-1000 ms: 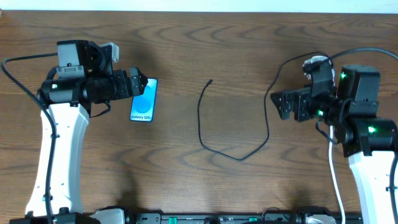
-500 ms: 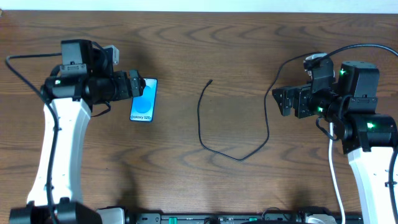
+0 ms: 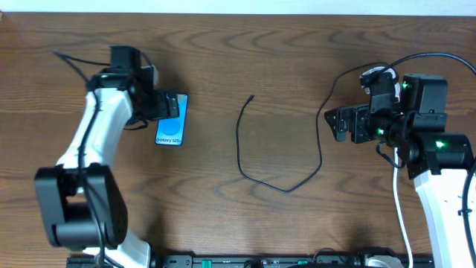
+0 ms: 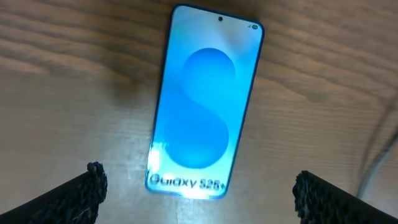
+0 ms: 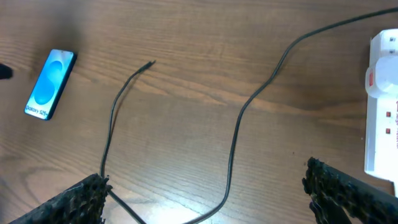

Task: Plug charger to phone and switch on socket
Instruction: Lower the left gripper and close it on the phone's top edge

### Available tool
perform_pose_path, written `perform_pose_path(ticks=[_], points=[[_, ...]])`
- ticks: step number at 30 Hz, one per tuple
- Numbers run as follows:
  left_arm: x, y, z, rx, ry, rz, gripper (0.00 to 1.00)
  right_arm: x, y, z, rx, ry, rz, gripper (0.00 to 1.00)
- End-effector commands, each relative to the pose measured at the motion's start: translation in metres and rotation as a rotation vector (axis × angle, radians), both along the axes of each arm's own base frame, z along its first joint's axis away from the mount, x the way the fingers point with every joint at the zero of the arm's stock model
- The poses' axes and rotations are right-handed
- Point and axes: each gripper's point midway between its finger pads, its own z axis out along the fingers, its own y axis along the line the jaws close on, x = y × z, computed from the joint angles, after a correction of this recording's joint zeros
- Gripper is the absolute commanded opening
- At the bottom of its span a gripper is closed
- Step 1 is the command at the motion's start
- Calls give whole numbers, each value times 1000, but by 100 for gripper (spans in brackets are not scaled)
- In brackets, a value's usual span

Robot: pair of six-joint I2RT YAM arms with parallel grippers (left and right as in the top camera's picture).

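Note:
The phone [image 3: 171, 126] lies flat on the wooden table, its blue screen lit, and it fills the left wrist view [image 4: 205, 106]. My left gripper [image 3: 172, 106] hovers open over its far end, the fingers [image 4: 87, 193] wide on both sides and touching nothing. The charger cable [image 3: 256, 179] loops across mid-table, with its plug tip [image 3: 251, 97] lying free to the right of the phone. My right gripper [image 3: 332, 123] is open above the cable's right bend [image 5: 233, 149]. The white socket [image 5: 382, 112] shows at the right edge of the right wrist view. In the overhead view my right arm hides it.
A thick white cord [image 3: 401, 216] runs down the right side beside my right arm. The table's far edge [image 3: 238, 13] meets a pale wall. Bare wood lies between the phone and the cable.
My left arm has swung, its elbow shifting right and back. Its gripper has moved lower over the phone's far end. The right arm, phone and cable are nearly unchanged.

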Motion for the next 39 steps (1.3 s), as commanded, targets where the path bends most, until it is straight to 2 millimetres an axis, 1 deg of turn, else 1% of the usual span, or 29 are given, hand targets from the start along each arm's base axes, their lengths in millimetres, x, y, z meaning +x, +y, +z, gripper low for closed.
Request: perform_pose_path(ticks=[1, 8, 14, 21, 28, 36, 39], points=[[10, 1, -10, 60, 4, -11, 98, 3, 1, 5, -5, -9, 6, 99], [16, -9, -38, 59, 39, -32, 98, 2, 1, 4, -5, -5, 6, 99], [17, -15, -56, 61, 63, -49, 98, 2, 1, 4, -5, -3, 6, 99], [18, -18, -69, 71, 79, -64, 98, 1, 1, 3, -5, 4, 6, 99], [14, -19, -91, 73, 125, -75, 98, 0, 1, 2, -6, 5, 6, 99], [15, -19, -101, 78, 132, -97, 98, 0, 1, 2, -6, 5, 6, 99], [12, -16, -108, 97, 154, -99, 100, 0, 1, 2, -6, 6, 6, 99]])
